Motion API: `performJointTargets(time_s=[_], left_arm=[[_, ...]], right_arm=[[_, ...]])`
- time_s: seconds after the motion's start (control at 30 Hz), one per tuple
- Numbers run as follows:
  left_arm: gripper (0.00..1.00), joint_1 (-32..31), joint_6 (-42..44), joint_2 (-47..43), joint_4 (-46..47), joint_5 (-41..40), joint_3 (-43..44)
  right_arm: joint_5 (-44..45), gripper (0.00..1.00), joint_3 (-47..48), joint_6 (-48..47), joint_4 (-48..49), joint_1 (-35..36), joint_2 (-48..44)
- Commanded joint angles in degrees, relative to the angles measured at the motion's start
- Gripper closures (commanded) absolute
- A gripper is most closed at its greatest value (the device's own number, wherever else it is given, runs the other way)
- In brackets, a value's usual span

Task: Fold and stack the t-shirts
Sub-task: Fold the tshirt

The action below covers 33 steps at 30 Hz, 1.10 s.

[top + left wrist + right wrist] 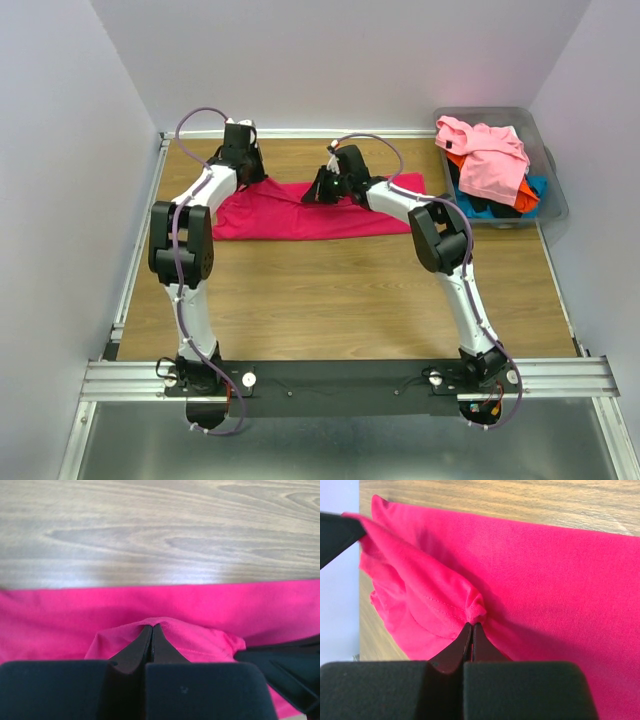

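While both arms reach to the far side of the table [350, 290], the top view shows the crimson t-shirt [300, 218] lying there as a long flat band. The left gripper [243, 172] is at its left end and the right gripper [322, 190] is near its middle. The grey bin [552, 165] sits at the far right, just past the band's right end. It holds a pink shirt [485, 150] on top, with bits of orange, blue and black cloth under it. No folded stack shows on the table. So my read: early stage, first shirt mid-fold at most, stack not started, bin shirts all left to do.

Left wrist view: left gripper [152, 627] is clenched, with a small tent of the crimson t-shirt [225, 605] pinched at the tips. Bare table [150, 530] lies beyond the cloth's edge. There is a dark part at the lower right; I can't tell what it is.

Right wrist view: right gripper [471, 626] is clenched on a bunched, stitched hem of the crimson t-shirt [560, 580]. That fold is lifted a bit and the rest is spread flat behind it. A strip of table [495, 500] shows at the top. A black piece pokes in at the upper left, unclear what.

Writing: no brand, label or print readable in any view, and the shirts look plain.
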Motion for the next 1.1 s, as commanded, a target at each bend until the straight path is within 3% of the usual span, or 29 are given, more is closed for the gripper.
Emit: performJointTargets(time_s=[0.0,0.4,0.57,1.07], left_arm=[[1.0,0.39,1.59,2.24,2.08,1.52,2.76],[1.0,0.47,1.85,6.9,0.24,3.19,3.73],[1.0,0.74,1.41,8.49,-4.59,3.8,6.28],[1.0,1.7,0.71,4.01,-14.26,6.43,8.22]], right_arm=[[1.77,0.99,1.58,0.37,-0.96,-0.51,1.36],[1.6,0.98,0.26,1.25,-0.96,-0.68,1.54],[1.07,0.97,0.0,2.13,-0.87,-0.77,1.63],[-0.07,0.97,-3.34,0.99,-0.87,-0.68,-2.59]])
